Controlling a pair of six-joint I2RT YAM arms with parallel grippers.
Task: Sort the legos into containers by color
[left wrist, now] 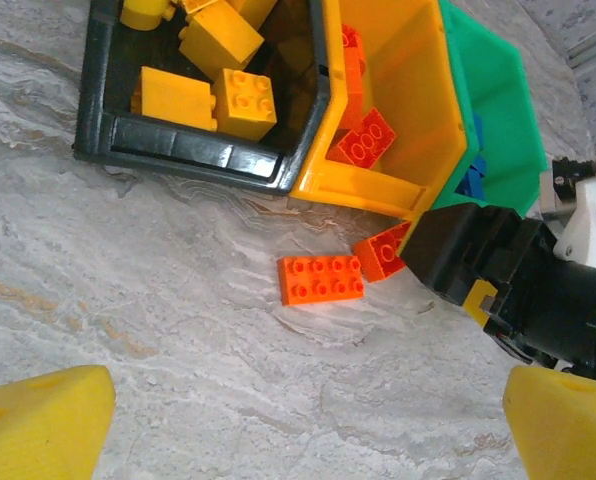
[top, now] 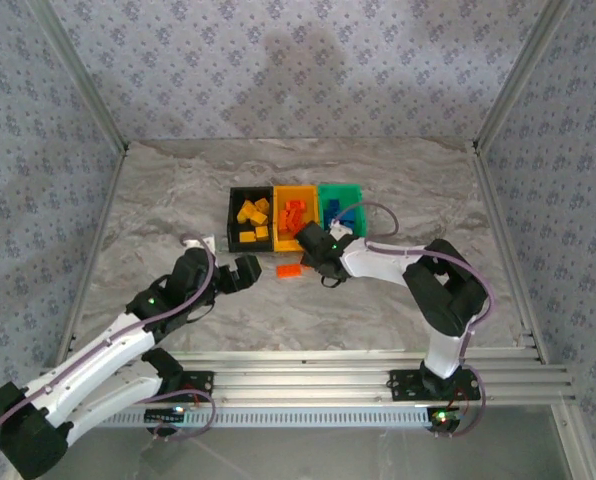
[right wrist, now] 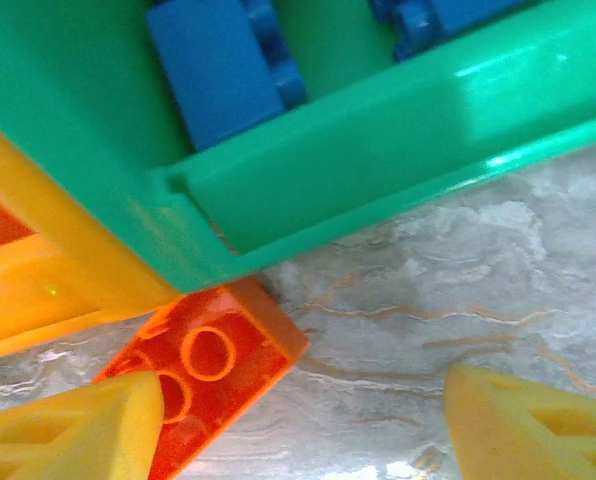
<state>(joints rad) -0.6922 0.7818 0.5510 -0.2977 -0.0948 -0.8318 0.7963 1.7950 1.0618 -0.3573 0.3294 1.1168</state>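
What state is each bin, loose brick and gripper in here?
Black bin: upright, yellow bricks inside.
Orange-yellow bin: upright, red-orange bricks inside.
Green bin: upright, blue bricks inside.
Flat brick: loose on table, studs up.
Second brick: on table, at bins' corner.
Left gripper: open, empty.
Right gripper: open, over second brick.

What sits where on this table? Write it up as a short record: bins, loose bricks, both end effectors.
black bin: yellow bricks
orange-yellow bin: red-orange bricks
green bin: blue bricks
loose on table: flat brick lying apart; corner brick at the orange-yellow bin's corner; both red-orange
left end effector: open, empty
right end effector: open, low over the corner brick
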